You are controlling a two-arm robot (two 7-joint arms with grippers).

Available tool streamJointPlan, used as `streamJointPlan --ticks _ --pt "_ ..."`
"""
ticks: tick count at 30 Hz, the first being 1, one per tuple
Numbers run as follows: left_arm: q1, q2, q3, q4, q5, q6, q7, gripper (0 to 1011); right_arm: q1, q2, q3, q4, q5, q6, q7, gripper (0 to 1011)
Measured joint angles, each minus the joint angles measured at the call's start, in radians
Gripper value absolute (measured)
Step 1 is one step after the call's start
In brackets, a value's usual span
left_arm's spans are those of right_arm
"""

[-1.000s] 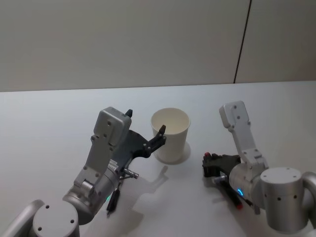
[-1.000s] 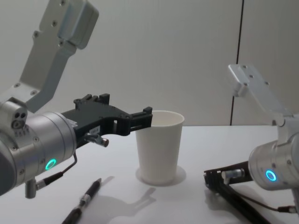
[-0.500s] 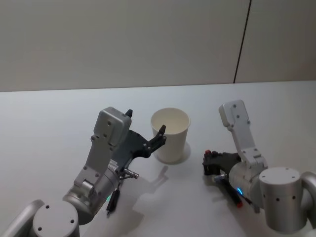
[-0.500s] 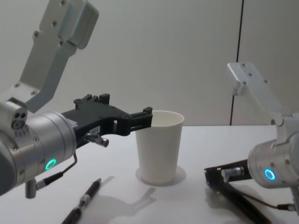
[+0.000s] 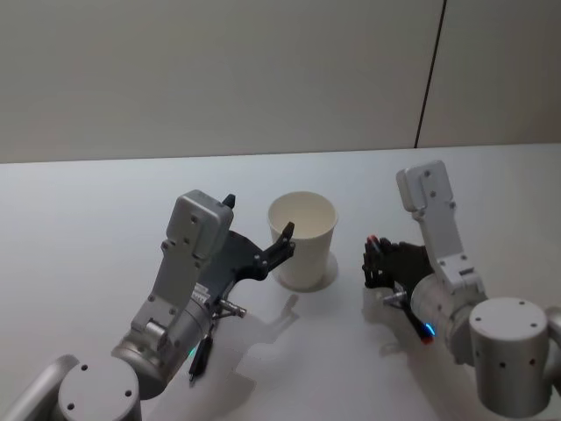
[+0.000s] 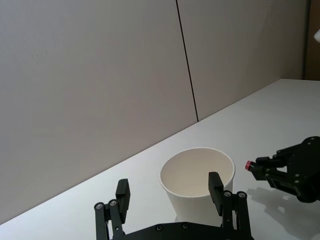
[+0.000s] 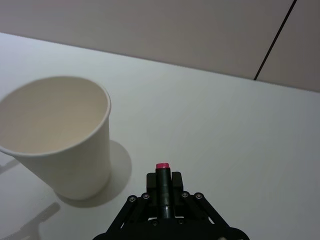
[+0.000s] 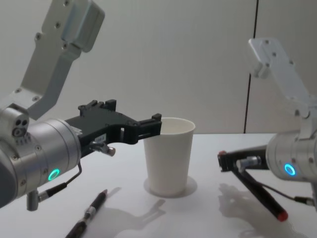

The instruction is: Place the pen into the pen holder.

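Your table (image 5: 79,219) is a smooth, matte white surface, backed by a beige panelled wall (image 5: 219,70) split by one dark seam. The pen holder (image 5: 302,239) is a plain white paper cup, tapered, with a rolled rim. It stands upright near the middle of the table.

The left gripper (image 5: 259,219) hangs at rim height on the cup's left, its black fingers spread wide. The nearer fingertip (image 5: 287,231) crowds the rim on that side, and you cannot tell whether it touches.

On the cup's right and clear of it, the right gripper (image 8: 224,159) is raised off the table and pinches the pen (image 8: 257,191). This is a slim black barrel with a pink-red cap pointing toward the cup, and it slants down to a red tip. In the head view the right arm hides the barrel's middle.

A second pen (image 8: 94,207), dark and thin, lies flat on the table below the left arm. The chest view's bottom edge cuts off its near end.
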Motion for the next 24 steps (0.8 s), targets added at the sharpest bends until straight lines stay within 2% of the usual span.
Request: streamJointPlan --ticks 9,15,19,21,22,24 --pt "0.000 0.000 0.000 0.000 0.000 0.000 0.000 1004 -0.016 0.015 0.001 -0.032 -0.024 -0.121 0.024 161" --pt "0.000 0.000 0.000 0.000 0.000 0.000 0.000 1004 -0.022 0.028 0.005 -0.044 -0.035 -0.232 0.055 161" --pt "0.000 0.000 0.000 0.000 0.000 0.000 0.000 1004 -0.023 0.033 0.008 -0.047 -0.038 -0.280 0.072 161" --pt "0.000 0.000 0.000 0.000 0.000 0.000 0.000 1004 -0.022 0.038 0.011 -0.047 -0.039 -0.334 0.091 161" --pt "0.000 0.000 0.000 0.000 0.000 0.000 0.000 1004 -0.022 0.038 0.011 -0.047 -0.039 -0.334 0.091 161" --pt "0.000 0.000 0.000 0.000 0.000 0.000 0.000 1004 -0.020 0.041 0.013 -0.046 -0.039 -0.373 0.106 161"
